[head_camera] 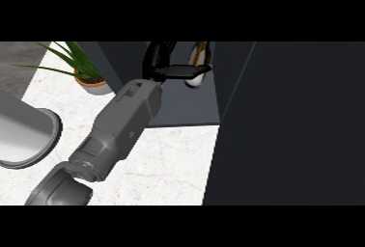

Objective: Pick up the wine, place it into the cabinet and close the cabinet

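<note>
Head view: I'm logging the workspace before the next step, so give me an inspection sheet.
Surface: pale marbled counter.
Job's things: wine inside the cabinet, mostly hidden; door open.
Clutter: potted plant at the back left; grey round vessel at the left edge.
Hands: left hand in the cabinet, fingers curled beside the wine; right hand not seen.
Cables: nothing seen.
Surroundings: dark floor at the upper left.

Grey forearm stretched up and forward, black hand with curled fingers.
</note>
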Available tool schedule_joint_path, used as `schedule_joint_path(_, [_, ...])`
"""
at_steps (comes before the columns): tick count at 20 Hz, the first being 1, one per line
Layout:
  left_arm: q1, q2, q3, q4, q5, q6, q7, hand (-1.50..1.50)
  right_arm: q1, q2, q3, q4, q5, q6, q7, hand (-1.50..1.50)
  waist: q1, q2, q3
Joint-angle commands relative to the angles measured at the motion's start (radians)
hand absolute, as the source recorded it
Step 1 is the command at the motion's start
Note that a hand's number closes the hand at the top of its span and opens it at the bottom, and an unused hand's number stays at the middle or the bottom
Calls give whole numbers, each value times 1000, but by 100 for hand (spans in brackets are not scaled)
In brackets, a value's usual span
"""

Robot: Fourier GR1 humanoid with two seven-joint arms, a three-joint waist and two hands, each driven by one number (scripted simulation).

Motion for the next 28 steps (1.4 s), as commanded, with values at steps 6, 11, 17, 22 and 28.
schedule_joint_path(6, [136,-3,-109,-178,81,-81,44,-150,49,-51,-16,-208,-24,-5,102,-150,17,-14,0])
schedule_joint_path(11, [280,-3,-174,-313,126,-102,62,-150,59,-48,-18,-192,-25,-22,73,-150,37,-19,1])
schedule_joint_path(17, [487,-3,-252,-497,109,-90,62,-150,24,-17,-28,-136,-35,-31,67,-150,65,-13,1])
schedule_joint_path(22, [619,-3,-330,-692,94,-27,110,-150,44,-42,-36,-208,-27,-59,122,-150,69,-17,0])
schedule_joint_path(28, [819,73,-363,-960,98,-10,170,-150,58,-84,-30,-206,-6,-45,106,-150,59,-12,0])
